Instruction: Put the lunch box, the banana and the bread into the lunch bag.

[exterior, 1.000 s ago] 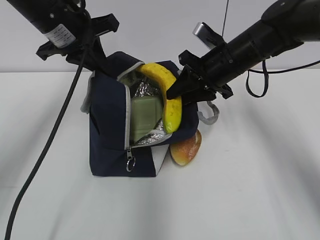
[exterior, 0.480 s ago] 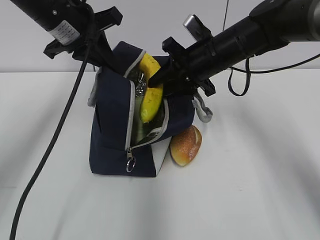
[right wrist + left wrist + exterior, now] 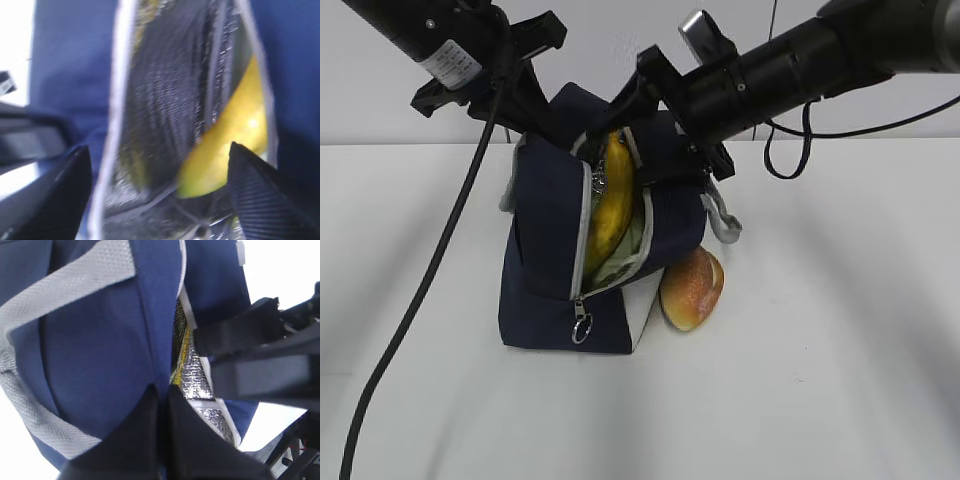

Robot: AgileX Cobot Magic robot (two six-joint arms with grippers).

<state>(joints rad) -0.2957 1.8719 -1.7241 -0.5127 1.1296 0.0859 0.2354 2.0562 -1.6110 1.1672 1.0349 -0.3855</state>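
The navy lunch bag (image 3: 545, 260) stands upright with its zipper mouth gaping. My left gripper (image 3: 542, 115) is shut on the fabric of the bag's upper rim (image 3: 150, 340), its fingers (image 3: 145, 410) pinched together. The yellow banana (image 3: 610, 205) stands on end inside the mouth against the silver lining (image 3: 192, 375). My right gripper (image 3: 635, 145) hovers open over the mouth. In the right wrist view the banana (image 3: 235, 137) lies free between wide-spread fingers (image 3: 267, 195). A sliver of the sage-green lunch box (image 3: 630, 245) shows below the banana. The bread (image 3: 692, 288) rests on the table against the bag's right side.
The bag's grey handle (image 3: 722, 220) hangs off its right side above the bread. A ring zipper pull (image 3: 581, 328) dangles at the bag's front. The left arm's black cable (image 3: 430, 280) runs down across the white table (image 3: 820, 380).
My right gripper has carried the banana left over the bag mouth and opened. The banana has dropped from lying across the rim to standing deep inside. The left gripper still holds the rim.
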